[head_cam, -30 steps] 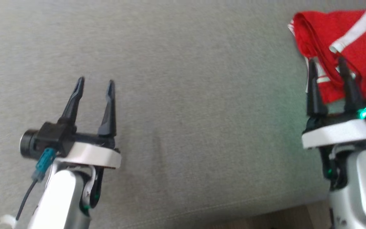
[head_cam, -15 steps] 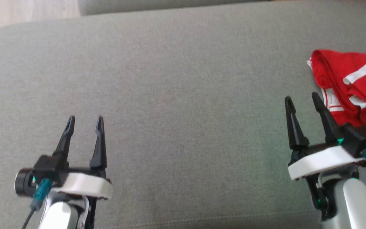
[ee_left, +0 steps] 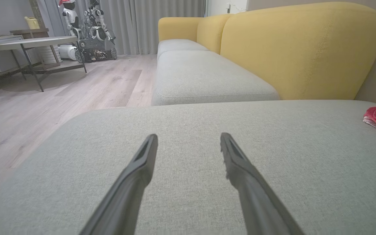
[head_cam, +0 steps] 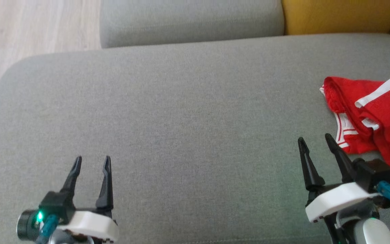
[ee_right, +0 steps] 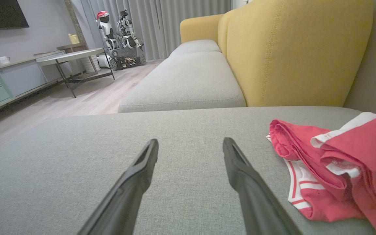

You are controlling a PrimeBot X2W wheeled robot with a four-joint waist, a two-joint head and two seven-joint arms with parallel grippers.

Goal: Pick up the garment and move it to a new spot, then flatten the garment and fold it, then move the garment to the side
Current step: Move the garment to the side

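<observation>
While the red garment [head_cam: 374, 125] is lying bunched on the grey cushion [head_cam: 181, 112], both pairs of jaws are standing wide open and gripping nothing. The right jaws are hovering just beside the garment's near left corner, pointing past its white-striped hem [head_cam: 344, 130] rather than at it, so the cloth is sitting ahead of them and off to their right. In the right wrist view the heap is lying at the lower right, while bare cushion is showing between the fingers [ee_right: 135, 182]. The left jaws are hanging well apart from the garment, far off to its left, and from that wrist it is appearing as a small red sliver at the far right. The right arm is therefore looking like the nearer one for the pick-up, probably needing a swing to its right before closing. Because the heap is running off the head view's right edge, I cannot tell its long axis.
</observation>
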